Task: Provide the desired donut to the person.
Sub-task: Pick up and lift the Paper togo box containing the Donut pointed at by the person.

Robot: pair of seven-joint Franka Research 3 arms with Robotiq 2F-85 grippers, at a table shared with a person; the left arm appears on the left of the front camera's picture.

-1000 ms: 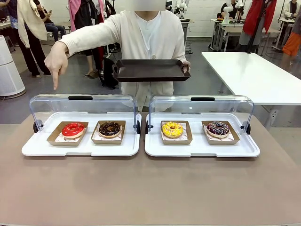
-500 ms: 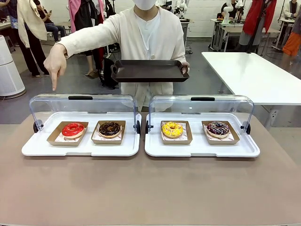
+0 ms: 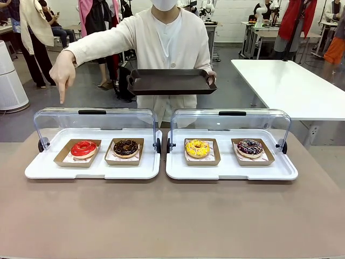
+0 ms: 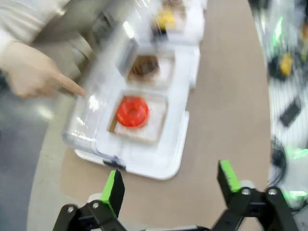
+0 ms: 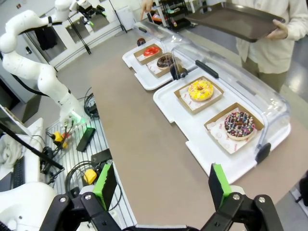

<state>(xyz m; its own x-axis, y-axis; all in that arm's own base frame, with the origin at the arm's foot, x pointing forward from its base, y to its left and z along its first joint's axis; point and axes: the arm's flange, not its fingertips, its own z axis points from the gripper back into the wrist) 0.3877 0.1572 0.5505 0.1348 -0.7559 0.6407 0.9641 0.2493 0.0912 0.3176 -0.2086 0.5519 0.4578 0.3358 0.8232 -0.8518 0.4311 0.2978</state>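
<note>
A brown table point(image 3: 172, 216) stretched across the foreground. On it sat two white serving trays side by side, the left one point(image 3: 91, 171) just beside the right one point(image 3: 232, 174). Each had a clear curved lid point(image 3: 94, 121) standing along its far edge, topped by a black handle point(image 3: 91, 112). Beyond, a white table point(image 3: 291, 86) stood to the right and a white round appliance point(image 3: 11, 81) to the left. Beside the brown table, tangled cables point(image 5: 72, 144) lay on a wire rack.
</note>
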